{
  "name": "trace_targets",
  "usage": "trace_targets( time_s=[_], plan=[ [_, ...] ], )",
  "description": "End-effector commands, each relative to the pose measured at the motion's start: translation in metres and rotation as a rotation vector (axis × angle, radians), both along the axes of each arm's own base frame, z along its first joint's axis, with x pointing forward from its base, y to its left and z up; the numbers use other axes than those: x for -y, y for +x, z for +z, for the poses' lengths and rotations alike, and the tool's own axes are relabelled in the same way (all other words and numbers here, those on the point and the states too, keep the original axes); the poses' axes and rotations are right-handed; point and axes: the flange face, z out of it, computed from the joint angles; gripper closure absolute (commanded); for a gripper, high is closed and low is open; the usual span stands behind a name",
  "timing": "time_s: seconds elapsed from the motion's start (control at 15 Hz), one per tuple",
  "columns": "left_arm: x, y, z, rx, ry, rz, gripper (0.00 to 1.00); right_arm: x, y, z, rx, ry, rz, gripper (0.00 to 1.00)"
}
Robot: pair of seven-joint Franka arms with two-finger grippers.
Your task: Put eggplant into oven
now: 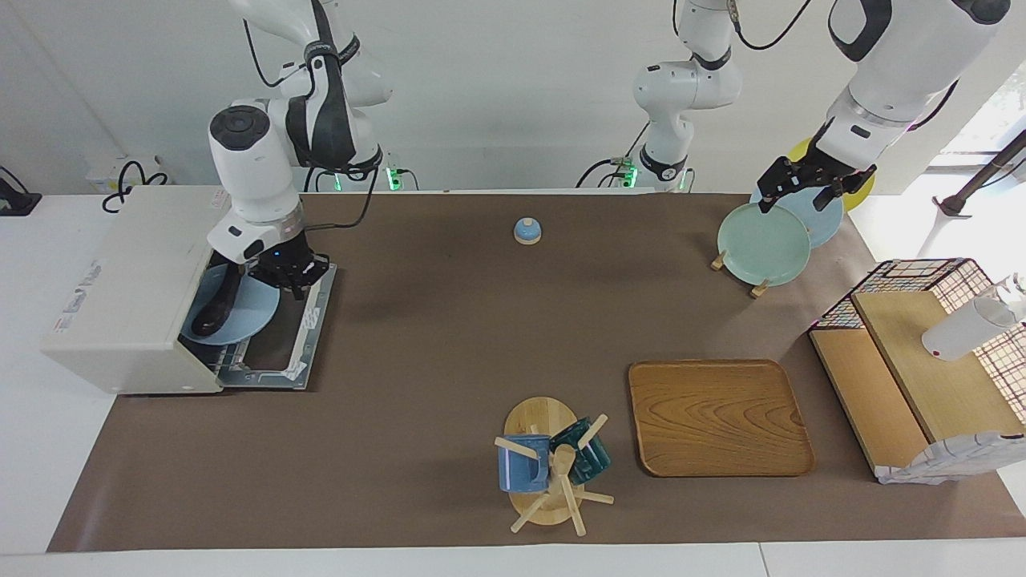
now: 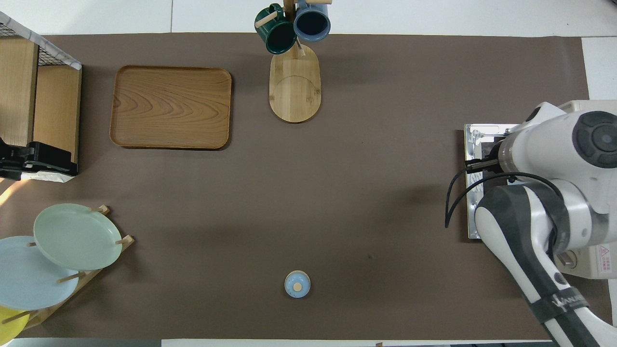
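Eggplant [image 1: 218, 303] seen on blue plate [image 1: 255, 314] inside oven [image 1: 128, 288], just beside right gripper [image 1: 290, 276]; placement judged done. Right gripper pressed together, nothing held, over lowered door [image 1: 309, 324]. Door closing possibly left. Left gripper [image 1: 805, 186] spread, parked beside plate rack [image 1: 736, 272].

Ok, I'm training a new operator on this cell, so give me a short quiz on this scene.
1. True or false: the oven door is closed.
2. The eggplant lies on: A) tray B) blue plate C) mat.
3. Which gripper hangs beside the plate rack?
Key: 1 false; 2 B; 3 left gripper.
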Motion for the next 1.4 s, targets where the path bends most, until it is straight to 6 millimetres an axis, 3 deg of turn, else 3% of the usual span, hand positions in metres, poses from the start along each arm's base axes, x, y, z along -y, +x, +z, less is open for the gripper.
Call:
trace_targets(
  time_s=[0.0,0.47,0.87,1.2,1.33],
  plan=[
    [-0.003,-0.003,0.004,0.012,0.015,0.002,0.0,-0.026,-0.003,-0.041,-0.012,0.019,-0.017,1.0],
    [-0.003,-0.003,0.004,0.012,0.015,0.002,0.0,-0.007,-0.01,-0.096,-0.08,-0.002,-0.036,1.0],
    [-0.003,-0.003,0.004,0.012,0.015,0.002,0.0,-0.001,-0.012,-0.101,-0.083,-0.039,-0.038,1.0],
    [-0.003,-0.003,0.004,0.012,0.015,0.002,0.0,0.032,-0.013,-0.103,-0.091,-0.056,-0.08,1.0],
    [-0.003,-0.003,0.004,0.012,0.015,0.002,0.0,0.033,-0.014,-0.104,-0.09,-0.055,-0.083,1.0]
  ],
)
